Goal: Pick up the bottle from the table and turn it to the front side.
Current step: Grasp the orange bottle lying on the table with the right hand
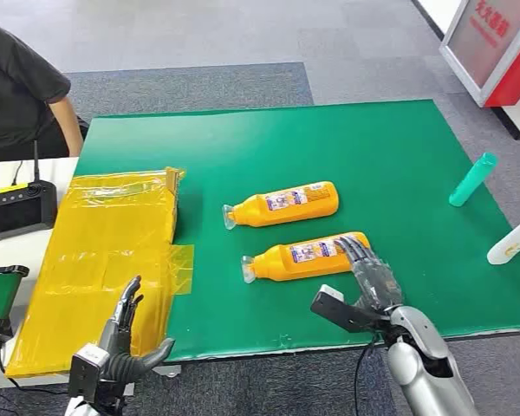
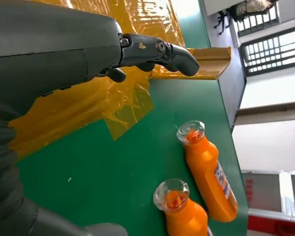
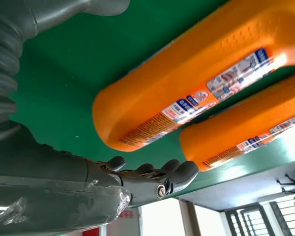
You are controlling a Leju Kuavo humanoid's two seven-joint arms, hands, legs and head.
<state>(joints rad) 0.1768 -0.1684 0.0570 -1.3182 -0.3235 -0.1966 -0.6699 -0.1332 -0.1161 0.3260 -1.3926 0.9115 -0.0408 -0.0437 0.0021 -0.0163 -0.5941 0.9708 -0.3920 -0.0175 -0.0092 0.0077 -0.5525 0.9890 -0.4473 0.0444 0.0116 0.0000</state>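
Two orange bottles with clear caps lie on their sides on the green mat [image 1: 388,147], caps toward the left. My right hand [image 1: 368,273] hovers open at the base end of the nearer bottle [image 1: 306,257], its fingers spread over that end. In the right wrist view this bottle [image 3: 198,73] lies between the thumb and the dark fingers [image 3: 157,179], with no grip visible. The farther bottle [image 1: 283,204] lies parallel behind it, also seen as bottle [image 3: 250,132]. My left hand [image 1: 123,334] is open at the front left, and its wrist view shows both bottles' caps [image 2: 190,132], [image 2: 172,191].
A yellow taped package [image 1: 107,251] covers the mat's left part. A teal bottle [image 1: 473,178] and a white object [image 1: 512,241] lie at the right edge. A person [image 1: 22,87] sits at the back left beside a black controller [image 1: 16,206]. A red-and-white sign [image 1: 493,43] stands far right.
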